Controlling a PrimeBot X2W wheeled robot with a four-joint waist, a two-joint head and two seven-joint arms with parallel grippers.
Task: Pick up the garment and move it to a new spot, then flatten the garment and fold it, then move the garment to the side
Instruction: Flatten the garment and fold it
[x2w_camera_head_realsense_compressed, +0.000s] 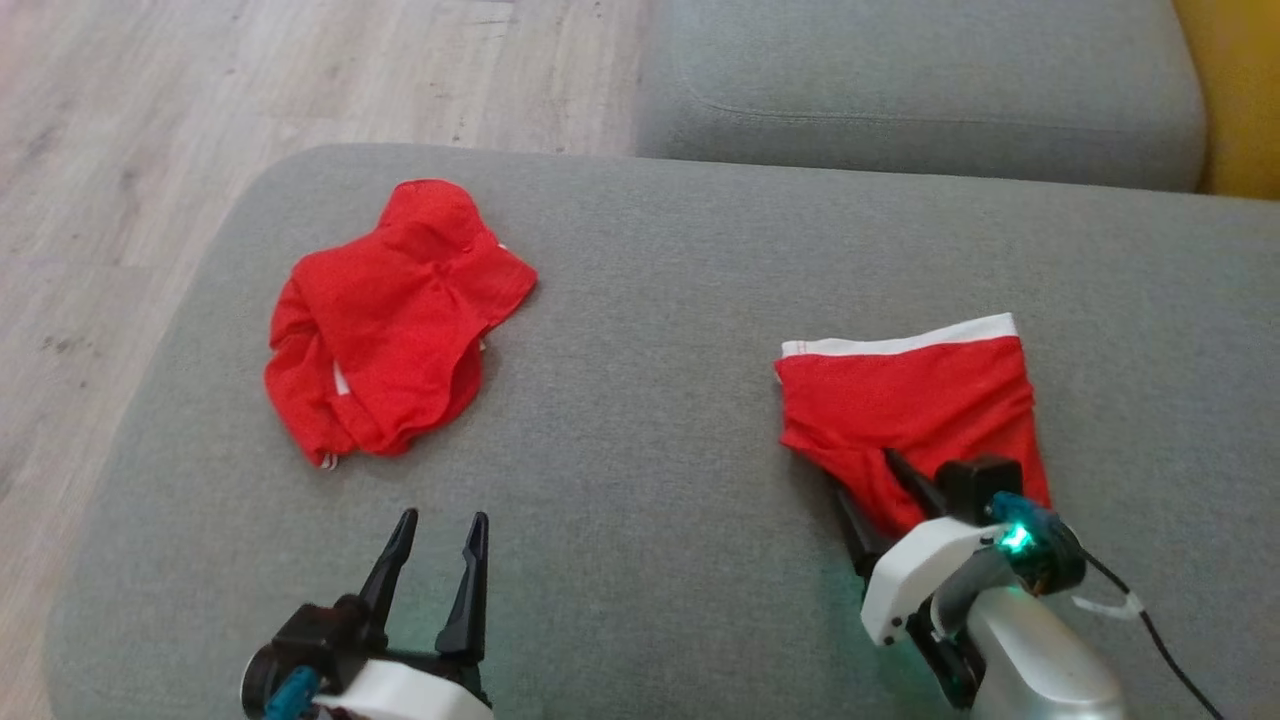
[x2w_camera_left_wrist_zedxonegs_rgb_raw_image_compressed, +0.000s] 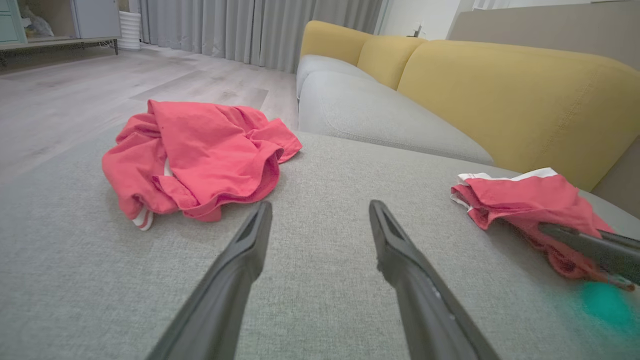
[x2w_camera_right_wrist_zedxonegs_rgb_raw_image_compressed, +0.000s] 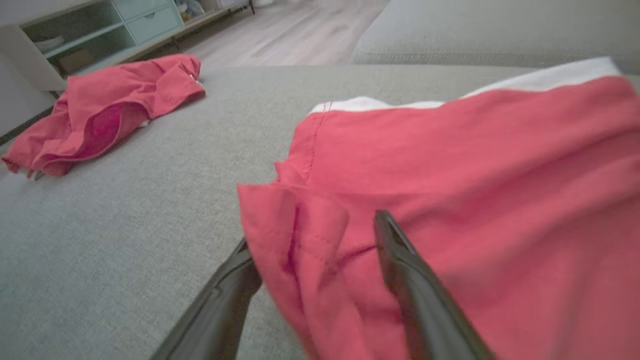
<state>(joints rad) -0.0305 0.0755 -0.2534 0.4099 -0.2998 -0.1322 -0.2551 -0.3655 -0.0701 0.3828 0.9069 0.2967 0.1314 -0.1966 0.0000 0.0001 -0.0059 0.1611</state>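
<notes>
Sharing the cushion (x2w_camera_head_realsense_compressed: 650, 400), garment (x2w_camera_head_realsense_compressed: 390, 320) and cloth (x2w_camera_head_realsense_compressed: 910, 410) lie apart.

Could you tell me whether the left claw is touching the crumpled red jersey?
Apart: the head view shows bare grey cushion between the left claw and the jersey.

The left jaws are two long black fingers (x2w_camera_head_realsense_compressed: 385, 572), tapering to points, rising from a black block (x2w_camera_head_realsense_compressed: 320, 630); behind it sit a white shell (x2w_camera_head_realsense_compressed: 400, 695) and a teal fitting (x2w_camera_head_realsense_compressed: 295, 690). Behind the right jaws come a white housing (x2w_camera_head_realsense_compressed: 915, 575), a black box (x2w_camera_head_realsense_compressed: 985, 485), a glowing green light (x2w_camera_head_realsense_compressed: 1015, 540), a silver-grey forearm (x2w_camera_head_realsense_compressed: 1050, 665) and a thin black cable (x2w_camera_head_realsense_compressed: 1165, 645) with a white tie (x2w_camera_head_realsense_compressed: 1105, 605).
</notes>
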